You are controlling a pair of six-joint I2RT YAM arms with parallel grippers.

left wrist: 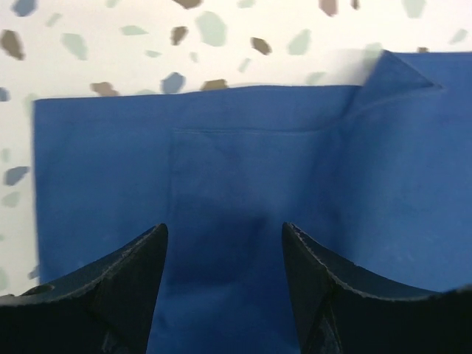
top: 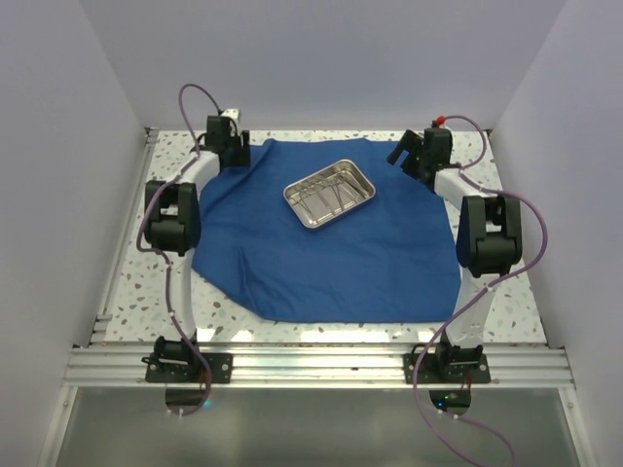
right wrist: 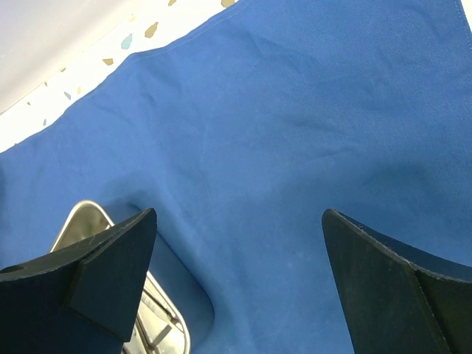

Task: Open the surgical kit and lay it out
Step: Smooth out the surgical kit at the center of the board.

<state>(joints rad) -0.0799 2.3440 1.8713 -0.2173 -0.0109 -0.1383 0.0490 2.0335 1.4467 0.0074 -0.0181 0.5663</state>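
Blue cloth (top: 331, 263) lay spread on the desk (top: 136, 292). The steel tray (top: 356, 187) with instruments (top: 324, 197) sat on the cloth's far middle. Left end effector (left wrist: 225, 247) was moderately open over the cloth's far-left corner, empty. Right end effector (right wrist: 240, 221) was wide open over the cloth beside the tray, empty.

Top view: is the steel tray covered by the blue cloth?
No, the steel tray sits uncovered on top of the spread blue cloth, instruments visible inside.
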